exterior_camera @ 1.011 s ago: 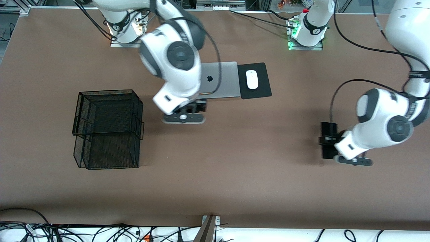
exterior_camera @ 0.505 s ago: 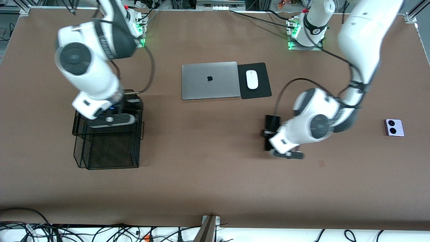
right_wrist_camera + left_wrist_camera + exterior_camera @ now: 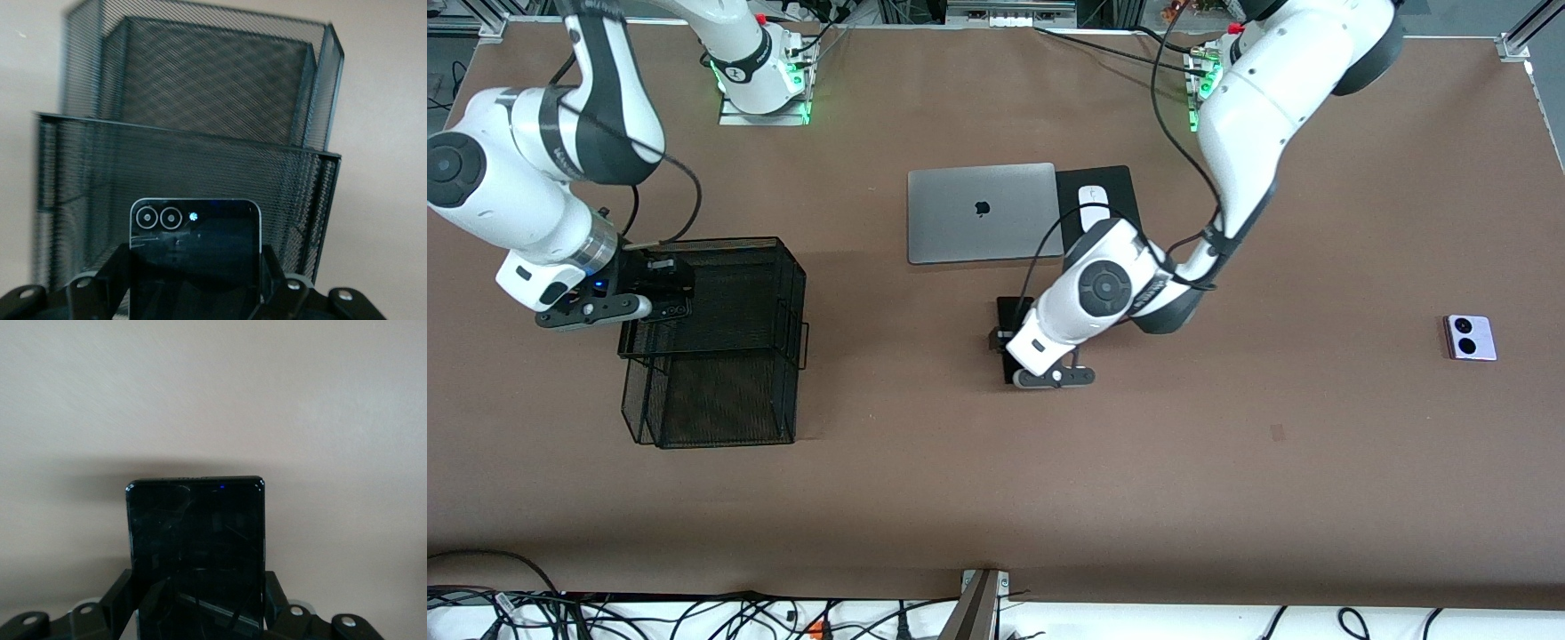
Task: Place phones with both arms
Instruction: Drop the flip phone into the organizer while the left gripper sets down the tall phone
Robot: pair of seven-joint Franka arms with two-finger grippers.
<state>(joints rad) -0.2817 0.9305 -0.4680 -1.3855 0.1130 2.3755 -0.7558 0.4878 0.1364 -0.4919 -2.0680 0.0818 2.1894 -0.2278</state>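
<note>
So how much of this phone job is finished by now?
No phone looks placed yet. The right gripper holds a black phone at the edge of the black mesh basket. The left gripper holds another black phone above bare table, nearer the front camera than the laptop. The lilac-white phone lies untouched toward the left arm's end.

table (image 3: 978, 498): matt brown covering, smooth
mesh basket (image 3: 720, 347): black wire mesh, fine weave, matt
laptop (image 3: 983, 212): grey metal lid, satin
mouse pad (image 3: 1116, 244): flat matt black
mouse (image 3: 1092, 197): glossy white plastic
lilac-white phone (image 3: 1470, 337): smooth, two glossy black lenses
long black phone (image 3: 195, 550): glossy glass, reflective
black folded phone (image 3: 195, 233): glossy dark face
arms (image 3: 1254, 98): glossy white plastic shells, grey-black caps
</note>
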